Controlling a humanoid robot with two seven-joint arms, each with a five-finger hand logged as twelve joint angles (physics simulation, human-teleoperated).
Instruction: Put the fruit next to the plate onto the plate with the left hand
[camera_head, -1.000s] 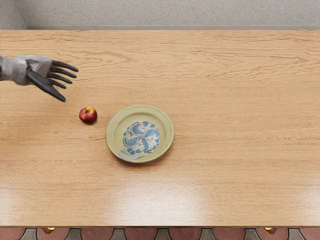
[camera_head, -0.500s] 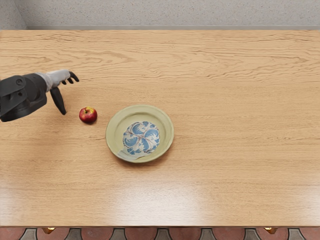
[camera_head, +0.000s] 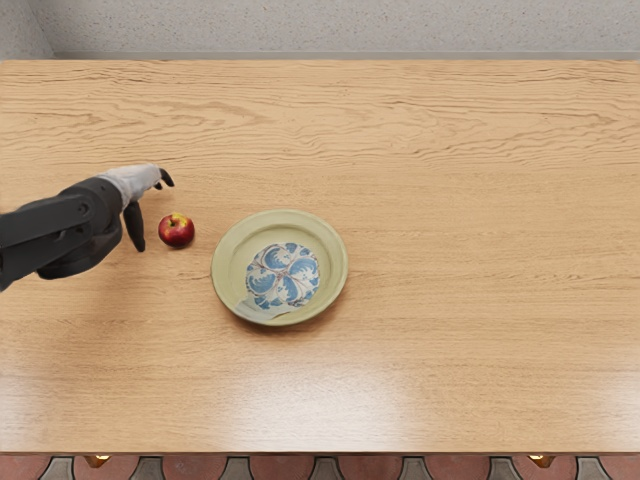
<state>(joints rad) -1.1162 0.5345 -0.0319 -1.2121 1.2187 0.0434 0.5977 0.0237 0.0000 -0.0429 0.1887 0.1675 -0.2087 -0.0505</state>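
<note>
Left hand (camera_head: 131, 190) spread, empty, near apple (camera_head: 176, 229); apple on table (camera_head: 460, 160) beside plate (camera_head: 226, 263).

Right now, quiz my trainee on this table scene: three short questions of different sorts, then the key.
1. True or false: the apple lies on the plate.
2. Pick one. The left hand is: A) closed around the apple; B) near the apple on its far side from the plate, holding nothing; C) above the plate.
3. Fill in: in the picture, the apple sits to the ___ of the plate.

Key: 1 false, the apple rests on the table beside the plate. 2 B. 3 left.
</note>
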